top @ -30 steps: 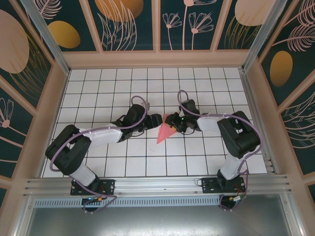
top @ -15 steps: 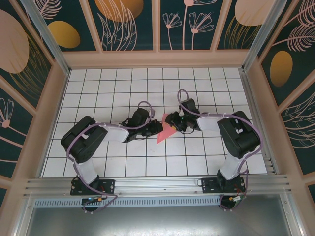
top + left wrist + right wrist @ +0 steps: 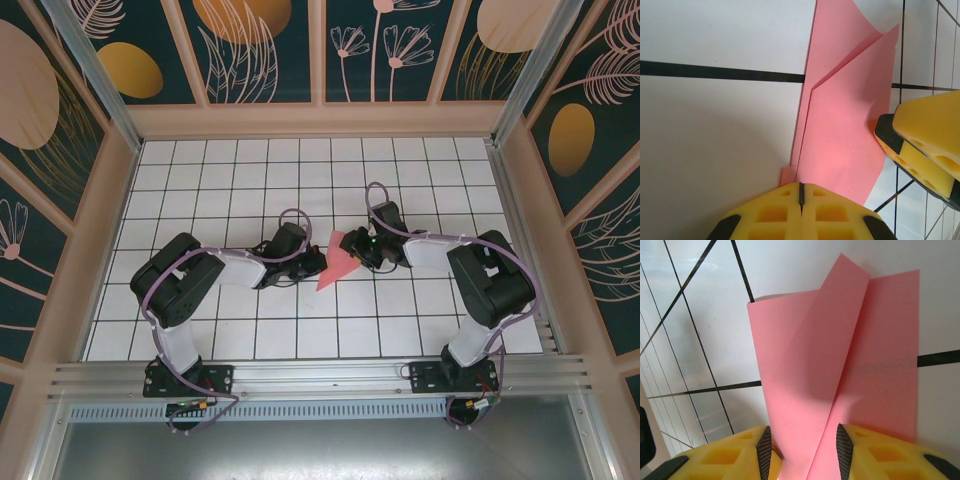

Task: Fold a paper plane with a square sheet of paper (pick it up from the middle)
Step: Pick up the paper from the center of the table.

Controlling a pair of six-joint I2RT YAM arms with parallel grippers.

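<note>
Here we are over a white counter [image 3: 250, 180] ruled into square tiles by thin black lines, boxed in by pale wooden rails and dark teal wall panels [image 3: 260, 50] painted with gold discs and pale pink plant sprays, and a ribbed aluminium rail [image 3: 320, 375] runs along the near edge. Both arms meet mid-counter, and the pink-red sheet of paper [image 3: 338, 268], already creased into a narrow tapering shape, sits right between the two sets of jaws. The left arm [image 3: 240, 272] reaches in low from its side, and the left jaws are pressed tight together, with the sheet's folded edge running straight into their seam and a small paper tab poking out just beside it. The right arm [image 3: 440, 250] comes in opposite, and the right jaws stand partway apart, loose around the sheet's bowed layers, which show in the gap from one black pad [image 3: 763, 450] to the other. Beyond the right jaws the sheet fans out over a grid line, one flap lifted off the tiles.
</note>
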